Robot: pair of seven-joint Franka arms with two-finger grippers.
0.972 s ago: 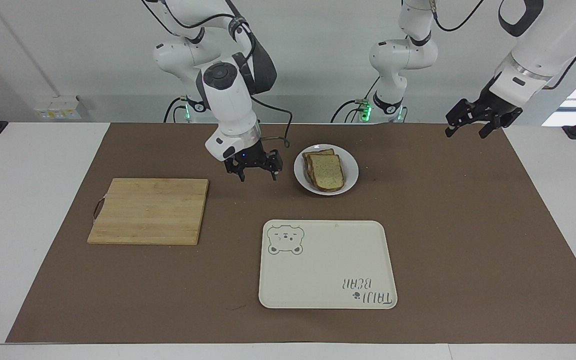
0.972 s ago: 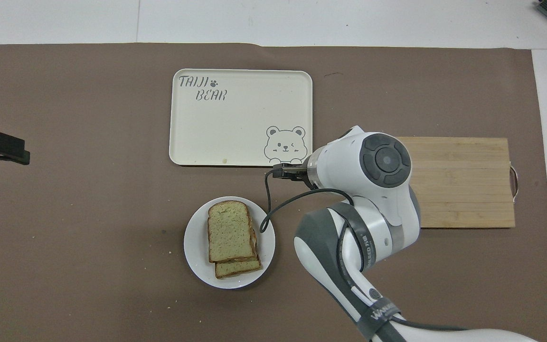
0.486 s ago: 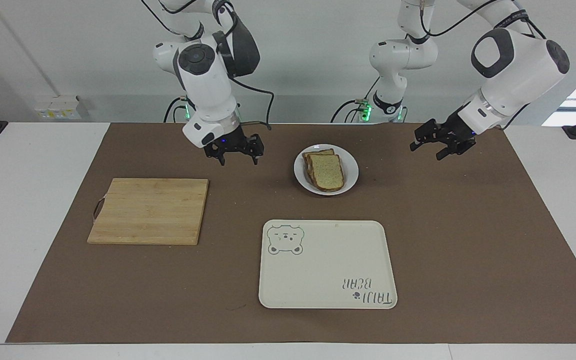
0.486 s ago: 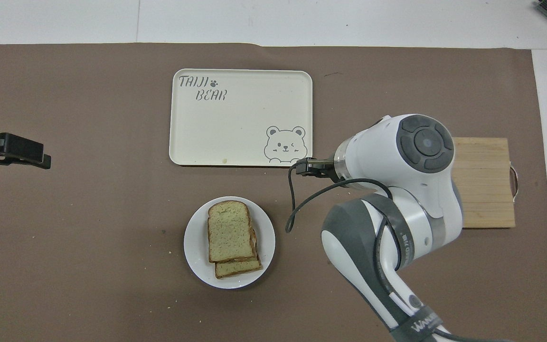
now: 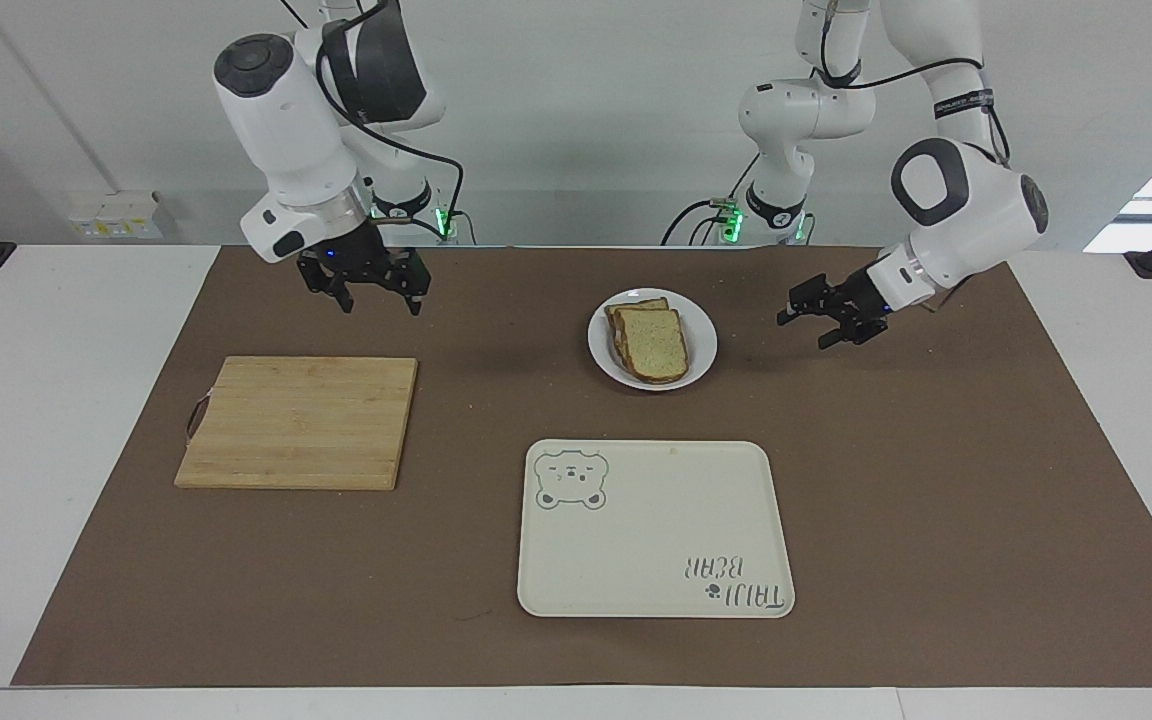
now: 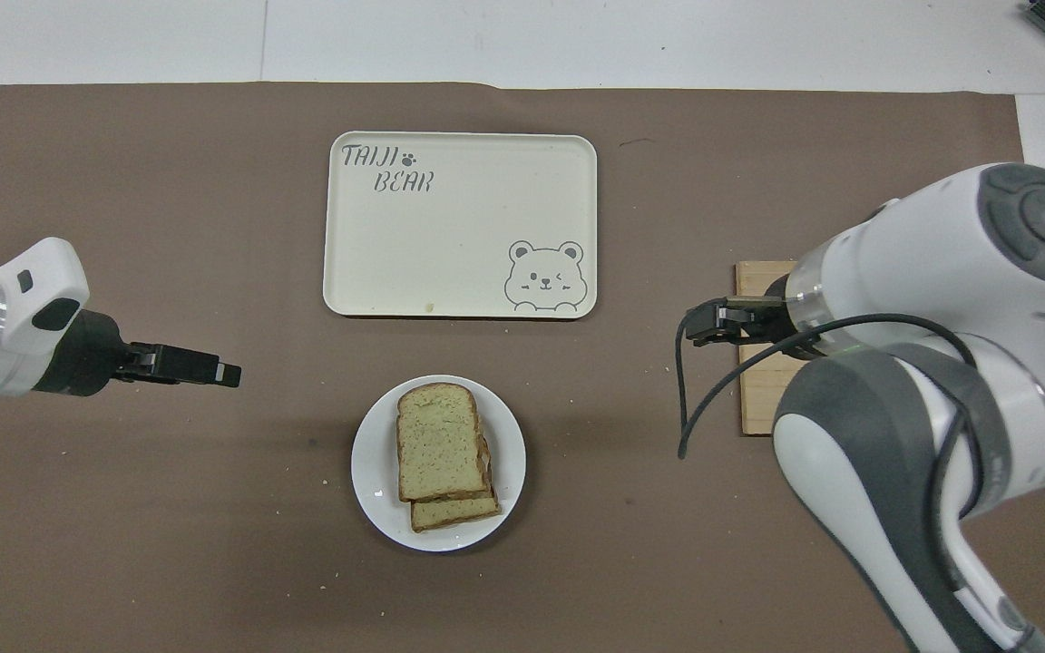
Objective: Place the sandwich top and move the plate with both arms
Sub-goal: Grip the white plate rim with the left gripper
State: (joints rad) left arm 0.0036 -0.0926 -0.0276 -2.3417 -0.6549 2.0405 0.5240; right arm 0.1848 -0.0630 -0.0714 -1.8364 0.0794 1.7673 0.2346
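The small white plate point(image 5: 703, 345) point(image 6: 373, 467) sits on the brown mat, nearer to the robots than the tray. On it lies the sandwich top point(image 5: 656, 340) point(image 6: 436, 440), a pale speckled slice with a brown crust, resting on another slice whose edge peeks out beneath. My left gripper point(image 5: 804, 330) point(image 6: 214, 372) hangs open and empty low over the mat, a short way from the plate on the left arm's side. My right gripper point(image 5: 379, 305) point(image 6: 702, 326) is open and empty, raised over the mat near the cutting board; its arm hides most of it from overhead.
A cream rectangular tray point(image 5: 656, 560) point(image 6: 459, 263) with a bear drawing lies farther from the robots than the plate. A wooden cutting board point(image 5: 301, 420) point(image 6: 758, 399) lies toward the right arm's end, mostly covered by that arm from overhead.
My right gripper has drawn away from the plate toward its own end of the table and risen. My left gripper has come in and down toward the plate. Plate and bread have stayed put.
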